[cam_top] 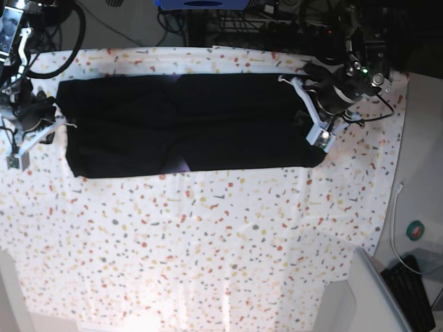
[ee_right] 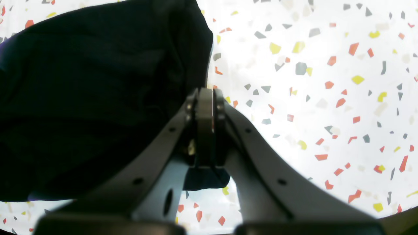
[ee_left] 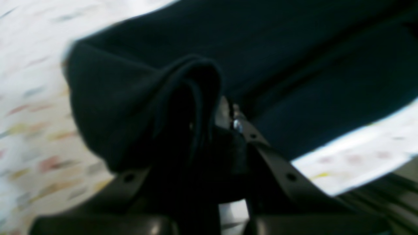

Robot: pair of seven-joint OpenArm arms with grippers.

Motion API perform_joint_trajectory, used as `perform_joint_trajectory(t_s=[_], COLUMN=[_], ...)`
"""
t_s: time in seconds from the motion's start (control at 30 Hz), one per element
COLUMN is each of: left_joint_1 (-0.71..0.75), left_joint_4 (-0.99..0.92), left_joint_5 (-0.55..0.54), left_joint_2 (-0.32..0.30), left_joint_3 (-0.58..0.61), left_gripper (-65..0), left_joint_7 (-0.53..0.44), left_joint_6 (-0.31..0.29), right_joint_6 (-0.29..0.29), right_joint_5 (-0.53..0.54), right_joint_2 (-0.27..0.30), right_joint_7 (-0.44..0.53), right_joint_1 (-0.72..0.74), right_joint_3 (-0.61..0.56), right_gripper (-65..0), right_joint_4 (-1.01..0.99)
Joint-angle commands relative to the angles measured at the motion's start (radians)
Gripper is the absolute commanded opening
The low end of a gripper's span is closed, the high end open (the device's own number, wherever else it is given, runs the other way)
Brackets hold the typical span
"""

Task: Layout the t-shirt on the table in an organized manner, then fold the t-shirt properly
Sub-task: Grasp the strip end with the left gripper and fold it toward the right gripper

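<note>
T-shirt (cam_top: 187, 124) edges near table (cam_top: 208, 242) rim

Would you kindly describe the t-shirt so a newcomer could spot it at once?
Start from the large speckled table filling the base view. Along its far edge lies the t-shirt, a long band stretched between the two arms. It is the only plain black cloth there, set against white terrazzo flecks.
</note>
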Motion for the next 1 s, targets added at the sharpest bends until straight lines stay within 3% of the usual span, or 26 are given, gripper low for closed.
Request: perform_joint_trajectory(t_s=[0.0, 0.07, 0.2, 0.63, 0.97], left_joint_1=[-0.013, -0.033, -0.076, -0.171, -0.169], left_joint_4=[0.024, 0.024, 0.023, -0.121, -0.121], left_joint_5=[-0.006, -0.007, -0.015, -0.009, -0.009], left_joint_2=[-0.006, 0.011, 0.02, 0.057, 0.057], left_joint_3=[0.019, 0.072, 0.2, 0.381, 0.396], left_gripper=[-65.0, -65.0, -65.0, -65.0, -65.0], left_joint_7=[-0.014, -0.013, -0.013, -0.011, -0.011], left_joint_6=[0.004, 0.027, 0.14, 0.143, 0.143], right_joint_6=[0.003, 0.003, 0.003, 0.003, 0.003], right_joint_5=[0.006, 0.006, 0.006, 0.006, 0.006], right_joint_2=[0.013, 0.013, 0.013, 0.013, 0.013], right_joint_7=[0.02, 0.019, 0.019, 0.019, 0.017], right_joint_1=[0.009, 0.009, 0.009, 0.009, 0.021], right_joint_3=[0.003, 0.003, 0.003, 0.005, 0.005], right_gripper=[-65.0, -65.0, -65.0, -65.0, -65.0], right_joint_4=[0.016, 0.016, 0.016, 0.016, 0.016])
